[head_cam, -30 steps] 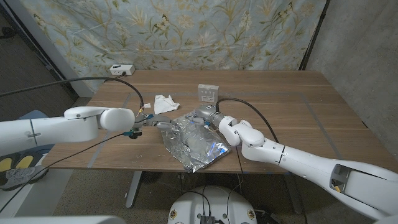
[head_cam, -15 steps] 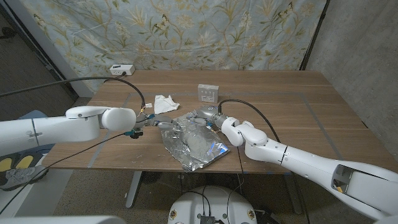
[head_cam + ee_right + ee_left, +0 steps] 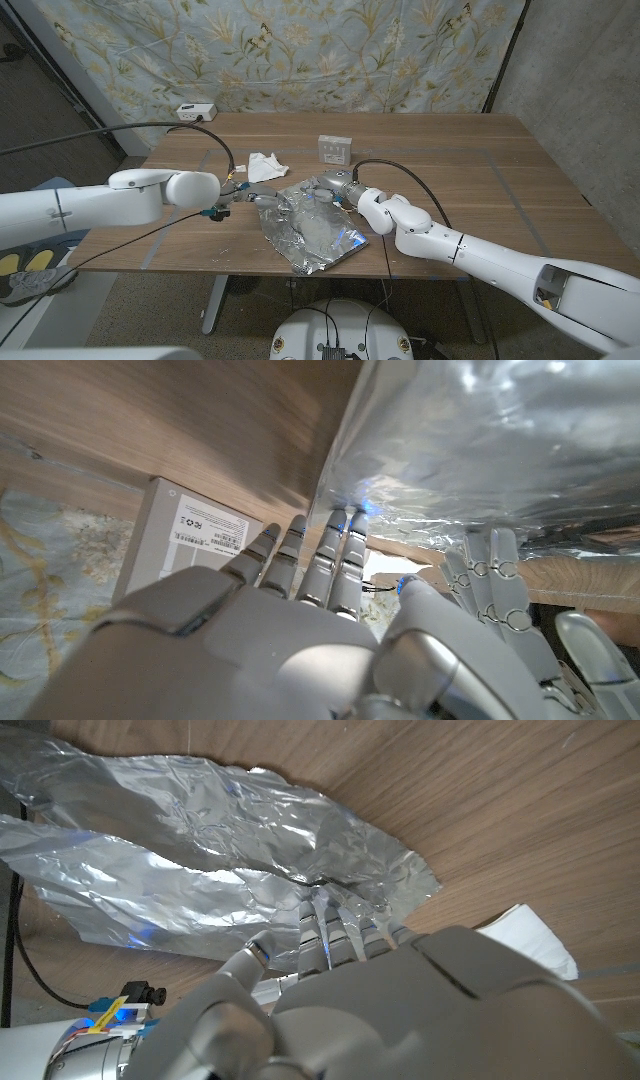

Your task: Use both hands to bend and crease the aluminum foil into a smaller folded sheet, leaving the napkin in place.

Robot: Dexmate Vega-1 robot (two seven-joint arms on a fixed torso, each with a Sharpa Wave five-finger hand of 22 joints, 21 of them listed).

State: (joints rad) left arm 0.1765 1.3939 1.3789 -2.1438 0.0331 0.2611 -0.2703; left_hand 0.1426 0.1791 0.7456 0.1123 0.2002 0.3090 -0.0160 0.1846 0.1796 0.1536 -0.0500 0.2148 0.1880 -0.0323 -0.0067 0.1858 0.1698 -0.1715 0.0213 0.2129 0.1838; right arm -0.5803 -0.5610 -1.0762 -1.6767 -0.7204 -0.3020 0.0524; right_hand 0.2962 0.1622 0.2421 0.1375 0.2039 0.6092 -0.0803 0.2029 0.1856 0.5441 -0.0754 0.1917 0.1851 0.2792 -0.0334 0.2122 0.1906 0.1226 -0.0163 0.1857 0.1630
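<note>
Backdrop: floral cloth hangs behind a wooden table point(image 3: 470, 165).
Left hand point(image 3: 243, 196): at 9 o'clock of the foil, fingers together on its left edge; the wrist view shows fingertips point(image 3: 330, 925) pressing the crumpled rim. Whether the thumb pinches underneath I cannot tell.
Napkin point(image 3: 266, 166): at 11 o'clock of the foil, just beside the left hand, apart from the sheet.
Foil point(image 3: 312, 226): centre of the table, crinkled, partly doubled over, its near corner at 6 o'clock close to the table edge.
Box point(image 3: 334, 149): small, white, at 12 o'clock of the foil.
Right hand point(image 3: 335, 186): at the foil's 1 o'clock corner, fingers together, tips point(image 3: 345, 532) against the raised edge.
Change: over the last second the right hand has crept slightly rightward; the foil looks a little more gathered. Judgement: the fold is under way, with no crease pressed yet.
</note>
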